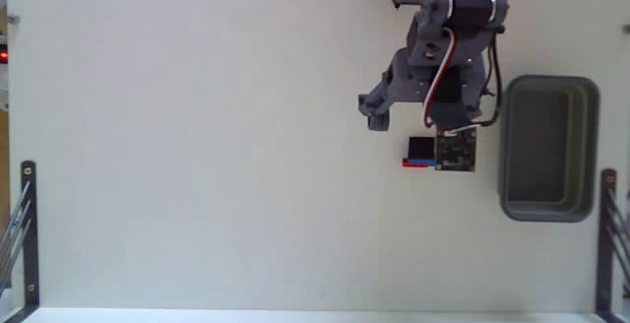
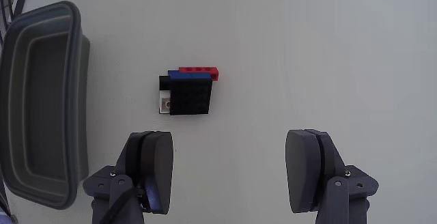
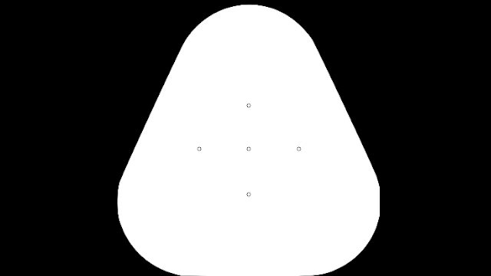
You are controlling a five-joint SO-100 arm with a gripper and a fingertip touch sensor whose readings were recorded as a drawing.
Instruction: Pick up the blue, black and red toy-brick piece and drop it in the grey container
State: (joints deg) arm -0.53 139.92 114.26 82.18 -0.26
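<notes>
The toy-brick piece [image 1: 418, 153] lies on the white table, black and blue with a thin red strip along one side. In the wrist view the toy-brick piece [image 2: 190, 93] sits just ahead of my gripper [image 2: 232, 173], slightly left of its centre line and apart from both fingers [image 2: 153, 169]. The jaws are spread wide with nothing between them. In the fixed view my gripper [image 1: 411, 124] hangs just above the piece, pointing down the picture. The grey container [image 1: 548, 83] stands to the right of the piece there. In the wrist view the grey container [image 2: 83, 115] is at the left, with nothing inside.
A dark square circuit board [image 1: 456, 151] on the arm sits right beside the brick piece in the fixed view. Dark metal brackets stand at the left [image 1: 26, 226] and right [image 1: 610, 229] table edges. White table stretches to the left.
</notes>
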